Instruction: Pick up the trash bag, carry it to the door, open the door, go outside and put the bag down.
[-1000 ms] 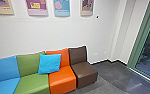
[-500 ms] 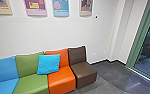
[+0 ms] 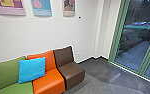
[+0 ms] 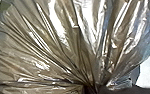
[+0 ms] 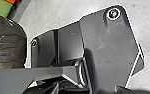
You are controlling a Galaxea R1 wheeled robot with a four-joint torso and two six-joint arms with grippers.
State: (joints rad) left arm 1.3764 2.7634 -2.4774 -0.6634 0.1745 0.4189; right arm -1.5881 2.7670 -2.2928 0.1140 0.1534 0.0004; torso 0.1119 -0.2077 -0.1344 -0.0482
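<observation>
We find the left gripper [image 4: 92, 88] closed on the trash bag's [image 4: 63, 47] gathered folds; the right gripper's state we cannot tell. Carrying, we judge, is in hand: it calls for steady grip toward glass doors [image 3: 134, 51] beyond.

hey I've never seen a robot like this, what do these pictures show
It's a wheeled, two-armed robot. The head view looks forward and down from high up: colourful seats with a blue cushion resting on them, and green-framed glass. Each wrist view comes from that arm's camera. In the left one, the trash bag gathers into folds close by, so that arm probably holds it. The right one catches the bag near a dark plate belonging to the robot.
</observation>
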